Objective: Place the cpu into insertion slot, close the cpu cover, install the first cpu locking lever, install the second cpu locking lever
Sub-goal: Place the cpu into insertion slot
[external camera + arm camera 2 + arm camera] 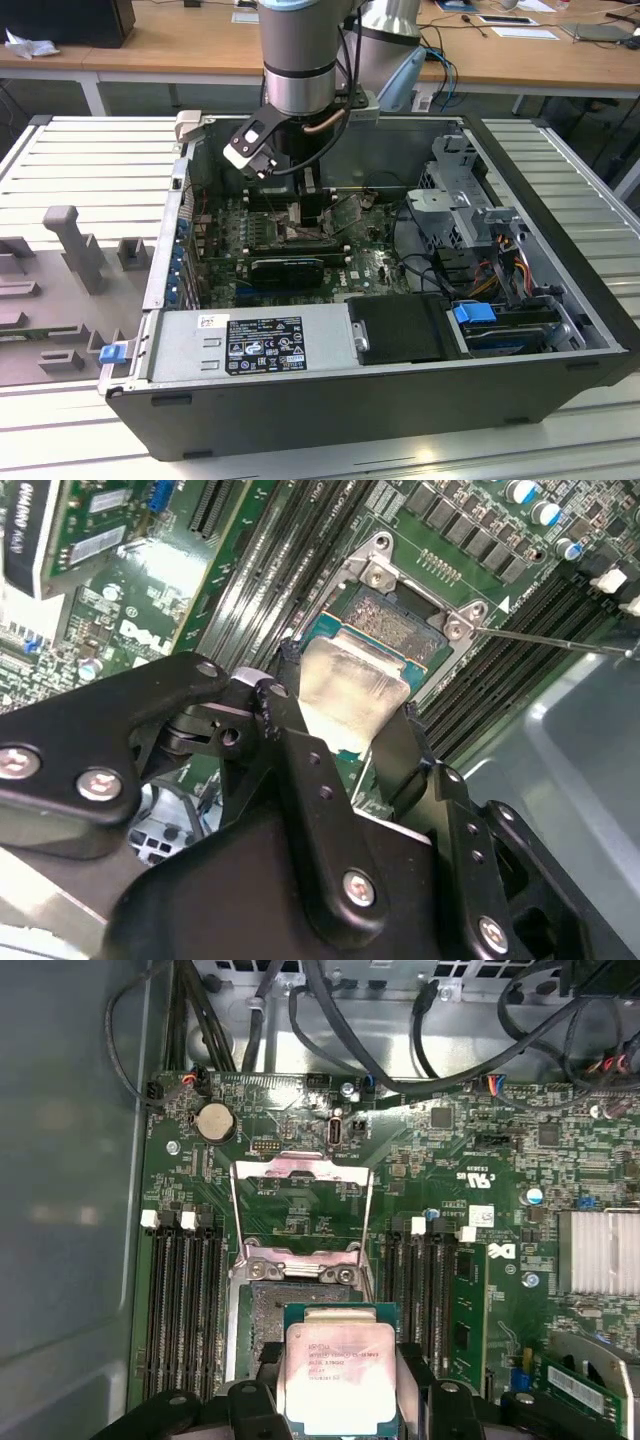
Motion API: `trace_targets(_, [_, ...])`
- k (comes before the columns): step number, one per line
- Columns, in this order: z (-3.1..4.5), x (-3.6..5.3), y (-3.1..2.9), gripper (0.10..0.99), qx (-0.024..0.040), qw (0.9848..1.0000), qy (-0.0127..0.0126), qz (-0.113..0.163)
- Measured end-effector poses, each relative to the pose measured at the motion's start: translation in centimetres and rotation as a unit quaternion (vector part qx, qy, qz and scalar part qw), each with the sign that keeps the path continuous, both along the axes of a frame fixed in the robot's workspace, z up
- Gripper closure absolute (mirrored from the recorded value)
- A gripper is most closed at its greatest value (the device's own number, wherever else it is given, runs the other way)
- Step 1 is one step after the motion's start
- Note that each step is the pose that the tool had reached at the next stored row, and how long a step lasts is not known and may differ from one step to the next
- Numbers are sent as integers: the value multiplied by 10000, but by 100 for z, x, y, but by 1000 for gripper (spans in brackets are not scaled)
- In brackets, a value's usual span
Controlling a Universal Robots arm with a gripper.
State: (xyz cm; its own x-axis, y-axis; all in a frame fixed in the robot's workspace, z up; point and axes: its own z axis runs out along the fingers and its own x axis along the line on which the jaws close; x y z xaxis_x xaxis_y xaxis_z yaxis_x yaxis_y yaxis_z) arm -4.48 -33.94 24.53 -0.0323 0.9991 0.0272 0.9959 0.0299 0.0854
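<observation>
Silver-grey arm [300,60] with pale blue joint cap [405,75]; matte black end effector [350,705], silver screws [358,888]

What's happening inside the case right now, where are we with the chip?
The arm's end effector is shut on the cpu, gripping two opposite edges and holding it over the insertion slot on the green motherboard. It does not look seated yet. The cpu cover is flipped open past the slot, so nothing is closed or locked.
</observation>
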Motion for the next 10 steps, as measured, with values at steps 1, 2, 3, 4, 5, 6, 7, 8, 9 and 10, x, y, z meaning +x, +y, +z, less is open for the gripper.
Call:
trace_targets(1, [-27, -3, 16, 557, -1, 10000, 1, 0])
trace_targets(2, [-41, -5, 26, 557, -1, 10000, 0, 0])
trace_targets(3, [-60, -7, 41, 557, 0, 10000, 0, -2])
trace_targets(4, [-83, -11, 58, 557, 1, 10000, -1, -6])
trace_targets(5, [-96, -14, 66, 557, 0, 10000, 0, -11])
trace_targets(6, [-109, -17, 72, 557, 0, 10000, 0, -21])
trace_targets(7, [-132, -24, 75, 557, 0, 10000, 0, -72])
trace_targets(8, [-156, -30, 79, 557, 0, 9999, 1, -122])
trace_targets(9, [-179, -37, 90, 557, -1, 9999, 0, -135])
trace_targets(10, [-195, -40, 102, 557, 0, 9999, 0, -134])
